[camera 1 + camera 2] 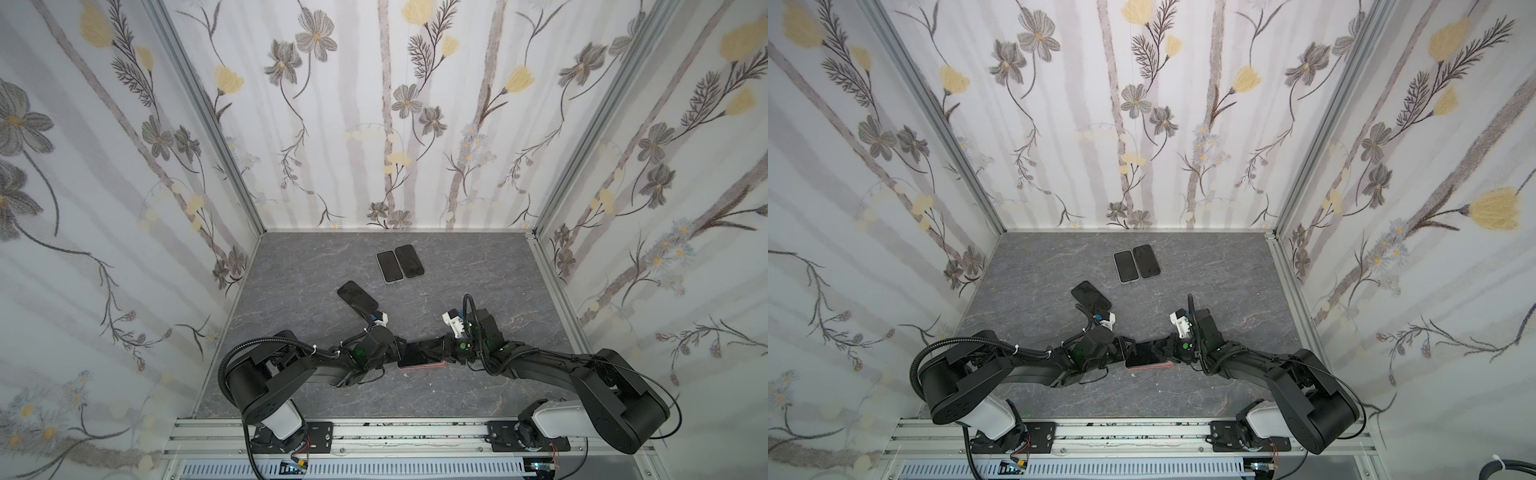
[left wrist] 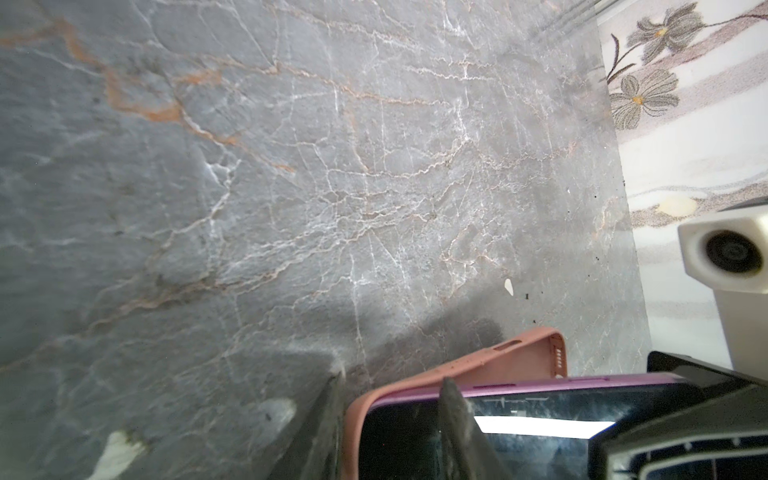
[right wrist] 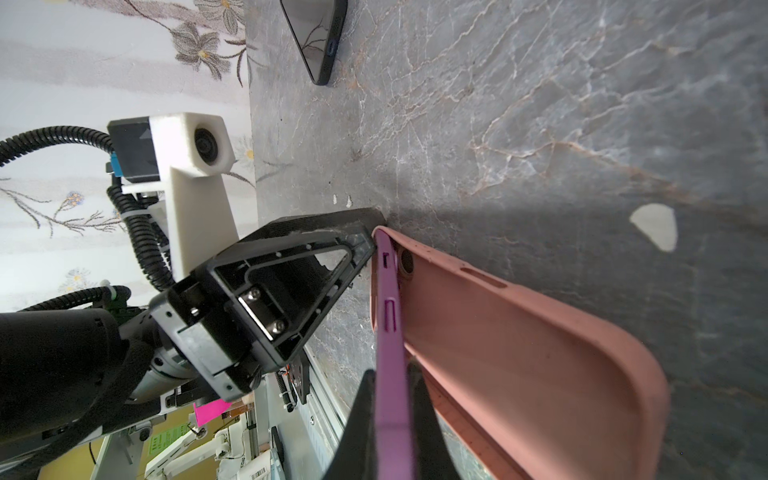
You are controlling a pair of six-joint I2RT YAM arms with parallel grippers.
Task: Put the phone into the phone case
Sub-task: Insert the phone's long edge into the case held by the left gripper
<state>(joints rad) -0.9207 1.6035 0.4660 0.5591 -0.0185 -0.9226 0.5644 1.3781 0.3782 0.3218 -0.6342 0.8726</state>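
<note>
- Jaws of the right gripper (image 1: 437,351) are clamped on the right end of the purple phone (image 3: 390,332), one finger on each face.
- Left gripper (image 1: 400,353) jaws stand partly apart and pinch the left end of the pink phone case (image 3: 519,353). One finger (image 2: 324,415) is outside its wall, the other (image 2: 457,415) on the phone's screen.
- Grey marble table (image 1: 457,266) bears the case at the near middle, between both arms.
- Phone is tilted, with its left end seated in the case and its right end raised clear.
- Three spare phones (image 1: 390,266) lie farther back.
</note>
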